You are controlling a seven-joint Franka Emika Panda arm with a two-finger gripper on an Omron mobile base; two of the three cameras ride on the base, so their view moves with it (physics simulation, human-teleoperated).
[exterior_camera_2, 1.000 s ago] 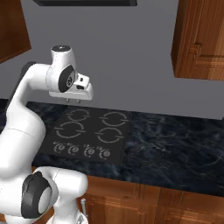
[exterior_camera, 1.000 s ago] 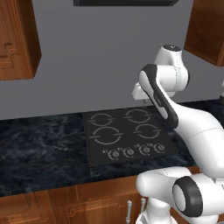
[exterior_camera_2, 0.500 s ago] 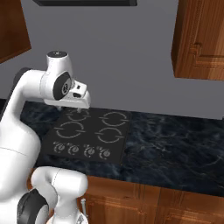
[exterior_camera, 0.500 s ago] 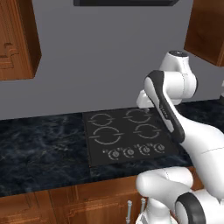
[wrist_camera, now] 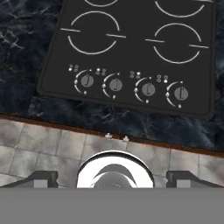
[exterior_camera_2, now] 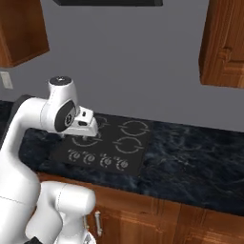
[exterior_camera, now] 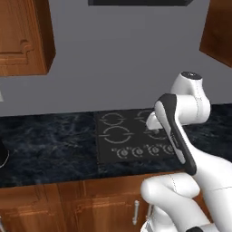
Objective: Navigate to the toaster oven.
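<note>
A home kitchen. A flat black cooktop (exterior_camera: pixel 136 136) with ring burners and a row of four knobs (wrist_camera: pixel 133 86) is set into a dark marbled worktop (exterior_camera_2: pixel 190 157). Brown wooden wall cupboards (exterior_camera: pixel 22 36) hang at upper left and upper right against a grey wall (exterior_camera_2: pixel 124 62), with wooden base cabinets (exterior_camera: pixel 68 204) below and grey floor tiles (wrist_camera: pixel 39 151).

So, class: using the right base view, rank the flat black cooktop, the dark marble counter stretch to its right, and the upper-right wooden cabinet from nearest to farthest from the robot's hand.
1. Flat black cooktop, directly beneath the hand.
2. Dark marble counter stretch, rightward.
3. Wooden cabinet, upper right.
</note>
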